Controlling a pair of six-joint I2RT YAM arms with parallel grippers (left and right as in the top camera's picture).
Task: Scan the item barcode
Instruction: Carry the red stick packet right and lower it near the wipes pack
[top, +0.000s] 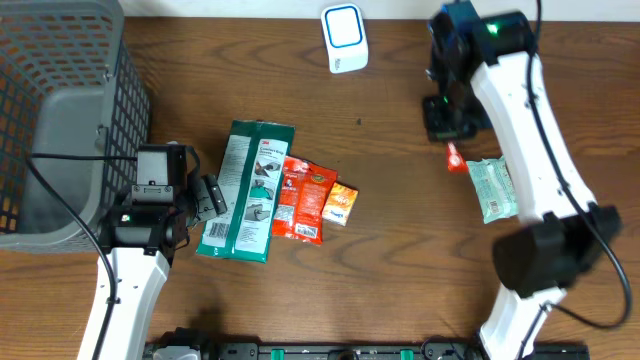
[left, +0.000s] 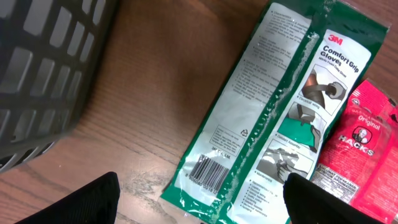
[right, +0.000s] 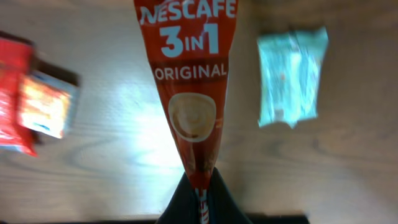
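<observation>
1. Because a barcode must face a reader, my right pincer (right: 200, 190) is pressed together on the bottom seam of the long red foil Nescafe coffee sachet (right: 189, 93). It pinches only the tail, so the printed length is left uncovered. In my right wrist view the sachet points toward twelve o'clock.
2. From overhead, the sachet appears held above the brown wooden table (top: 400, 260). The white rounded box with a blue-ringed face (top: 343, 38), which I take for the scanner, sits at ten o'clock of that pincer, well apart.
3. A pale green crinkled plastic packet (top: 490, 188) lies near, at five o'clock.
4. My right arm reaches far forward, with the wrist bent downward.
5. My left pincer (left: 199, 205) is spread wide and holds nothing. It is poised over the barcode end of the flat green-and-white 3M gloves bag (left: 273, 112), likely the next item. The grey plastic mesh basket (left: 43, 74) stands at ten o'clock of it.
6. I judge the scan already done: the sachet is being set down by the pale green packet.
</observation>
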